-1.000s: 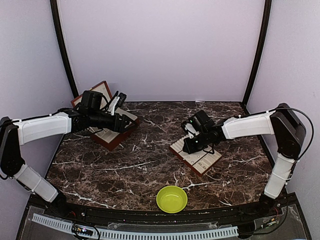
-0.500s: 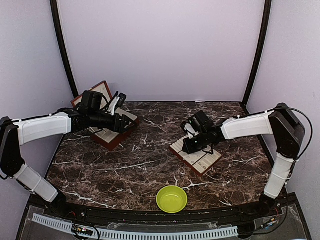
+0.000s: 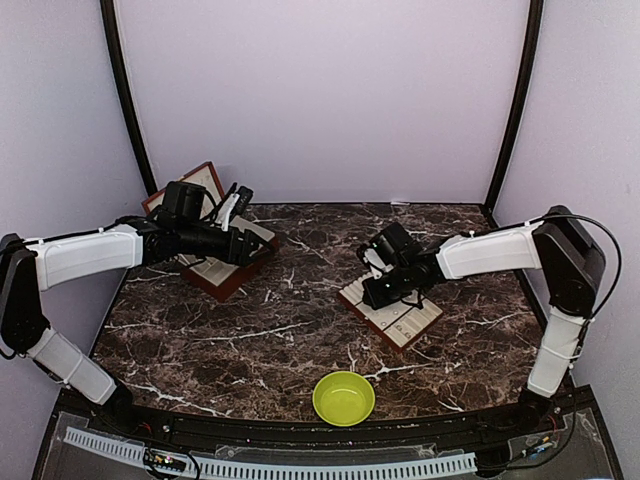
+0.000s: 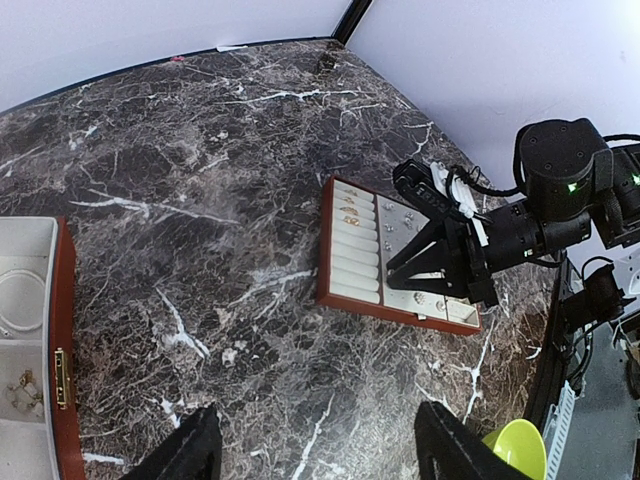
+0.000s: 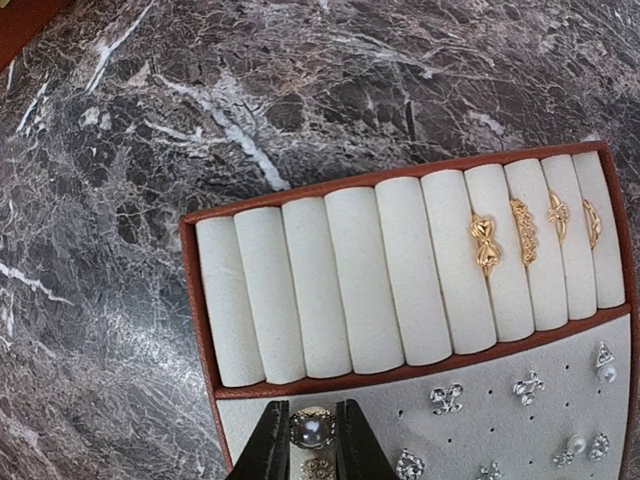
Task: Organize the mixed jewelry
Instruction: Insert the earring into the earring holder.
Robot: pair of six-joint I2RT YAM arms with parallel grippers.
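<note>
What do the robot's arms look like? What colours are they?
The left arm and right arm have smooth white shells and chunky black joints. A thin black cable loops over the right one. The left gripper and right gripper have black fingers.

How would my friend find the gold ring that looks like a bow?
Look at the brown-edged tray on the dark marble table, at its row of cream padded rolls. Four gold rings sit on the rolls at one end. The bow ring is the one next to the empty rolls, with two puffy loops like a tied ribbon.
</note>
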